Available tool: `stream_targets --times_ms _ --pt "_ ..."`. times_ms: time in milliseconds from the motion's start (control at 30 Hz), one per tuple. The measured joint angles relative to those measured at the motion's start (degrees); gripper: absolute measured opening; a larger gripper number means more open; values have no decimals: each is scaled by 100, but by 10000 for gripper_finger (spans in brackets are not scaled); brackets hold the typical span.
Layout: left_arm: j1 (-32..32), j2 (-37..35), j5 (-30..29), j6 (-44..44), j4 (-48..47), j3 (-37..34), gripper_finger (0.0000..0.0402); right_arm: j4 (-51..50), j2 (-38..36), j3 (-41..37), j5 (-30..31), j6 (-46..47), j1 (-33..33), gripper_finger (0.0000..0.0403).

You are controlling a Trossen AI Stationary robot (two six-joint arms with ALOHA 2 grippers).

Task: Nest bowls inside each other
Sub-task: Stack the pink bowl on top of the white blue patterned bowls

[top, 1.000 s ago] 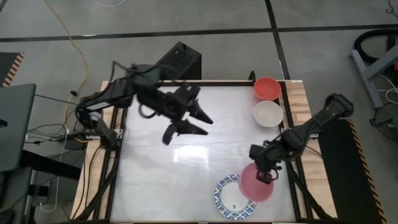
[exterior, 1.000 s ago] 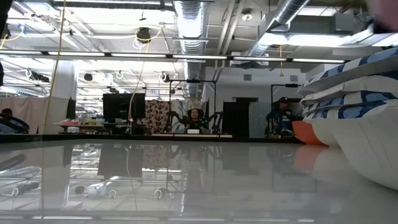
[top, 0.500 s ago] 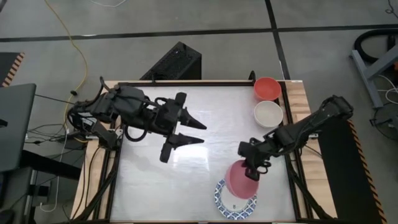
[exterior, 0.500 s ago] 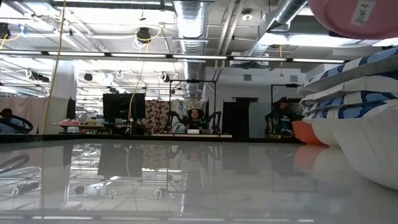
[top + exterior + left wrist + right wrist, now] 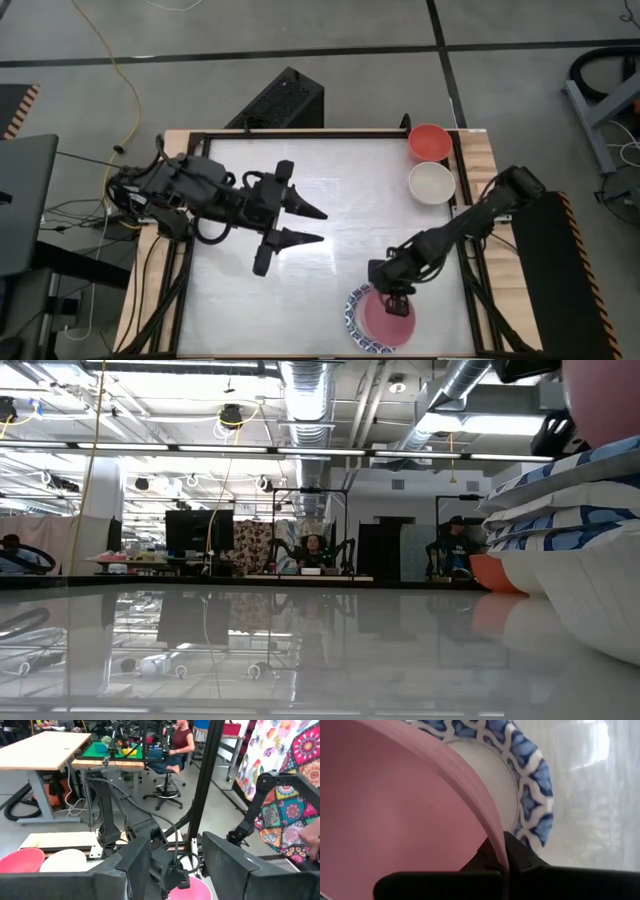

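Observation:
The pink bowl [image 5: 386,320] hangs over a stack of white bowls with blue patterned rims [image 5: 353,318] near the table's near edge. My right gripper [image 5: 393,303] is shut on it. In the low view the pink bowl [image 5: 605,405] reaches down to the stack's top rim [image 5: 560,472]; whether it rests there I cannot tell. A red bowl [image 5: 429,142] and a cream-white bowl [image 5: 431,182] stand on their bases at the far right. My left gripper [image 5: 318,226] hovers open over the table's middle left, holding nothing. My right gripper pinches the pink bowl's rim [image 5: 496,840] on the side toward the table's far edge, one finger inside the bowl and one outside. The fingers [image 5: 519,856] come slanting down from the far right. The bowl hangs mouth up over the mouth of the top patterned bowl [image 5: 532,795].
The table's left half and middle [image 5: 260,300] are bare shiny surface. A black frame [image 5: 300,132] runs round the table. A dark box [image 5: 285,98] stands beyond the far edge. In the low view, people sit at desks far behind the table.
My right gripper has carried the pink bowl down and toward the table's left and near edges, from beside the patterned stack to over its mouth, rolling a little. My left gripper, still open, has swung toward the near edge and drawn back left.

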Motion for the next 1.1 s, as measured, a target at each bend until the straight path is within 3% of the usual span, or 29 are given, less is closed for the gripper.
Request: stream_targets --times_ms 167,300,467,1100 --pt "-59 1 -39 49 -185 0 167 19 346 267 -37 -24 -83 10" --pt "-59 1 -204 93 -315 0 167 -31 882 297 -603 -65 -190 10" --pt "-57 0 -421 99 -326 0 167 -77 1164 303 -666 -35 -170 10" --pt "-56 0 -632 0 -479 -2 167 -491 1135 303 -53 -28 -448 44"
